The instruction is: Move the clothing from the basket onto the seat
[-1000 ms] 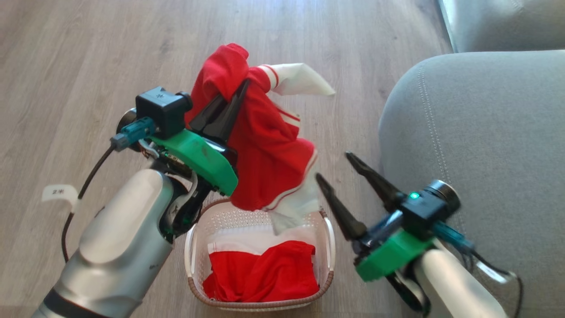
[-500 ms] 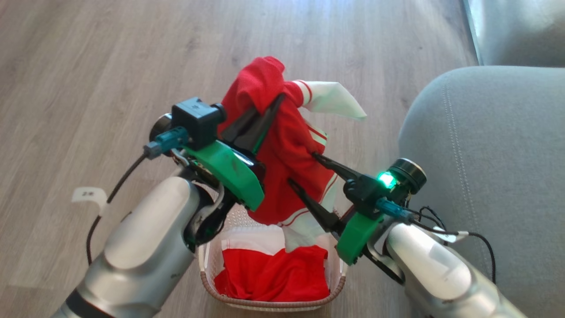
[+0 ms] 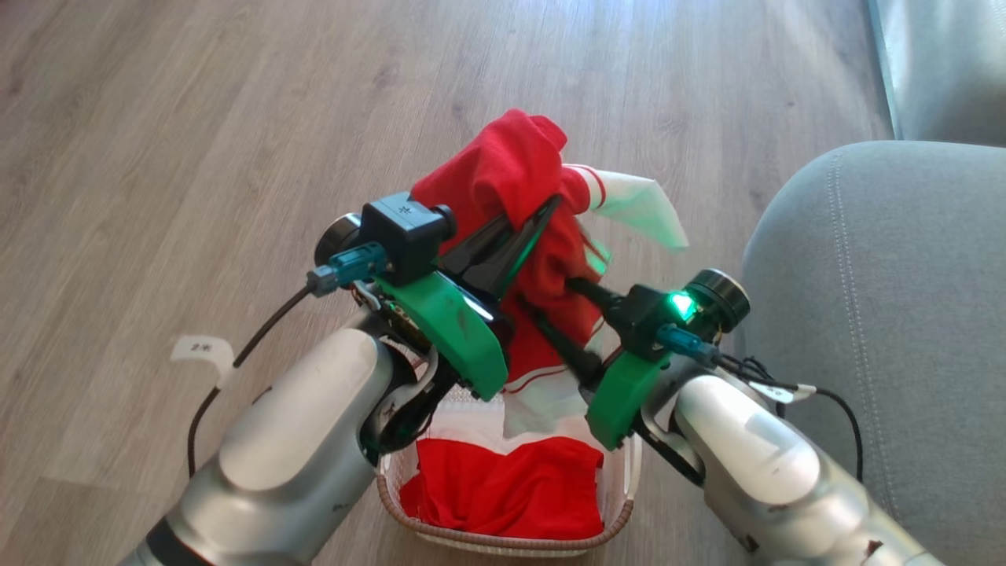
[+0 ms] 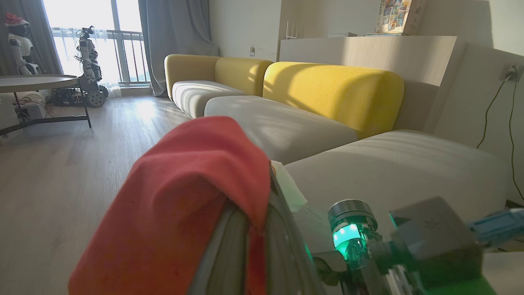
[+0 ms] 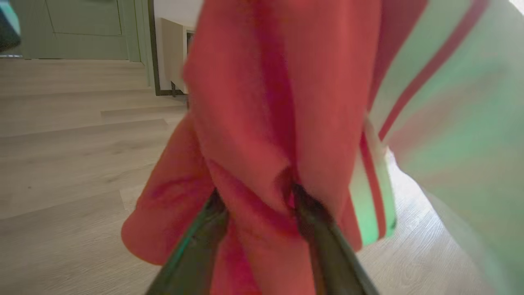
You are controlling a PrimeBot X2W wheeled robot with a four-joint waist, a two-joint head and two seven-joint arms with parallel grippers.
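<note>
A red garment (image 3: pixel 511 169) with white trim hangs above the basket (image 3: pixel 503 542), and my left gripper (image 3: pixel 550 208) is shut on its top fold. In the left wrist view that garment (image 4: pixel 192 196) drapes over the fingers. My right gripper (image 3: pixel 546 295) is open and pushed into the hanging cloth from the right. A red fold (image 5: pixel 262 102) bulges between its spread fingers (image 5: pixel 311 221). The second red garment (image 3: pixel 511 487) lies in the cream basket. The grey-green seat (image 3: pixel 904 314) is at the right, close beside my right arm.
Wood floor (image 3: pixel 196 118) stretches to the left and ahead. A second seat cushion (image 3: pixel 943 63) shows at the top right. Further along the sofa are yellow backrests (image 4: pixel 335 90), with a round table (image 4: pixel 37 82) and another robot (image 4: pixel 88 61) by the window.
My right gripper has swung left and up from beside the basket into the hanging garment, fingers now around a fold. The head camera shifted, so the whole scene sits further right.
</note>
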